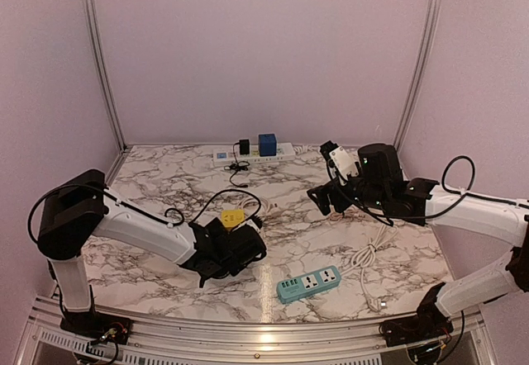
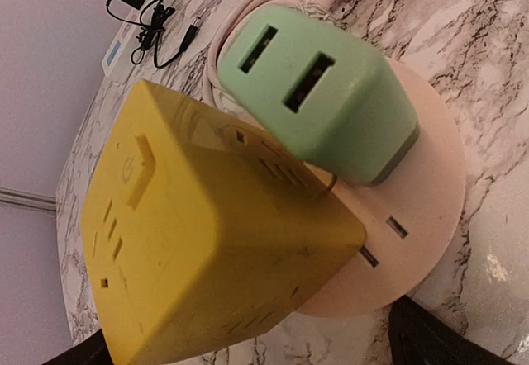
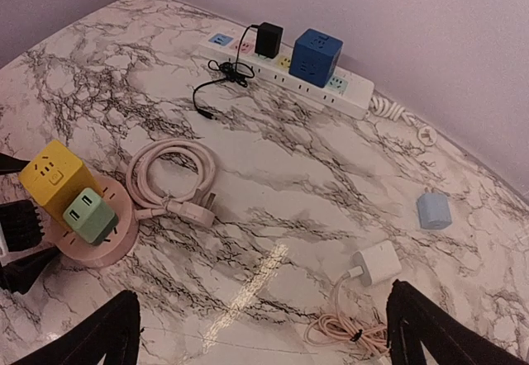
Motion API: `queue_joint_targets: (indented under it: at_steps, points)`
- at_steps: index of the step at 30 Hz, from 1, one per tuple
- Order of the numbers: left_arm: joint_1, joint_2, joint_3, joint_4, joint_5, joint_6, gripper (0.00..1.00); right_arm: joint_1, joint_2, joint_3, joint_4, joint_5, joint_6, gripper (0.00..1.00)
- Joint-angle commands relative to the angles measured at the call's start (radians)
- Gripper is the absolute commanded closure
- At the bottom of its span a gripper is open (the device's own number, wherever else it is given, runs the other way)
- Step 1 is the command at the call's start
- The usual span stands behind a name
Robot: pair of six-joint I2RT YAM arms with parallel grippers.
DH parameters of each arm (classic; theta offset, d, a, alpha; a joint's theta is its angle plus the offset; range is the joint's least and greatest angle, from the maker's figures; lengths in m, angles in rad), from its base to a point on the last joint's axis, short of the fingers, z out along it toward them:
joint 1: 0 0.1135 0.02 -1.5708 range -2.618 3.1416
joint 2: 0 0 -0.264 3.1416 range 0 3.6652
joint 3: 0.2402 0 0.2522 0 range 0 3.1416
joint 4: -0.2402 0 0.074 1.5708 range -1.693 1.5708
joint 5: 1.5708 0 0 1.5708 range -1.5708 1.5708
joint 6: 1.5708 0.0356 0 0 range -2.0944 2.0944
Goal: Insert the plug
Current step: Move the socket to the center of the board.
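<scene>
Yellow cube plug (image 2: 207,241) on round pink base (image 2: 430,183), green charger (image 2: 331,101) beside

Yellow cube (image 2: 207,241), green charger (image 2: 331,101)

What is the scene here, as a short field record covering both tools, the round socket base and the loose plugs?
left tool: open, beside the pink round socket base
right tool: open, empty, raised over the table
in base: yellow cube adapter and green USB charger, side by side
loose on table: plug of pink coiled cable, blue charger, white charger
back strip: white power strip carrying black adapter and blue cube
task status: no plug held yet
</scene>
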Motion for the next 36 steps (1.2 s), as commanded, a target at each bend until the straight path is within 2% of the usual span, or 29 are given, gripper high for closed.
queue_joint_targets:
  at_steps: [1, 11, 18, 23, 28, 31, 36]
  points:
    - [0.063, 0.051, 0.032, 0.045, 0.034, 0.034, 0.01, -0.004, -0.007, 0.0, 0.018, 0.016, 0.018, 0.01]
    - [0.184, 0.171, 0.212, 0.108, 0.071, 0.197, 0.01, -0.004, -0.009, -0.019, -0.001, 0.034, 0.019, 0.01]
    - [0.31, 0.368, 0.474, 0.061, 0.077, 0.326, 0.01, -0.005, -0.026, -0.017, -0.066, 0.005, 0.025, 0.01]
    - [0.361, 0.459, 0.608, 0.037, 0.118, 0.328, 0.01, -0.039, -0.01, -0.018, -0.134, 0.112, 0.076, 0.01]
    - [0.362, 0.405, 0.576, 0.034, 0.173, 0.276, 0.01, -0.147, 0.034, -0.035, -0.103, 0.041, 0.125, 0.01]
    - [0.361, 0.332, 0.55, 0.002, 0.209, 0.222, 0.01, -0.202, 0.074, -0.027, -0.094, -0.01, 0.1, 0.02]
    - [0.351, 0.178, 0.496, -0.07, 0.256, 0.141, 0.01, -0.209, 0.125, 0.04, -0.225, -0.131, 0.049, 0.03]
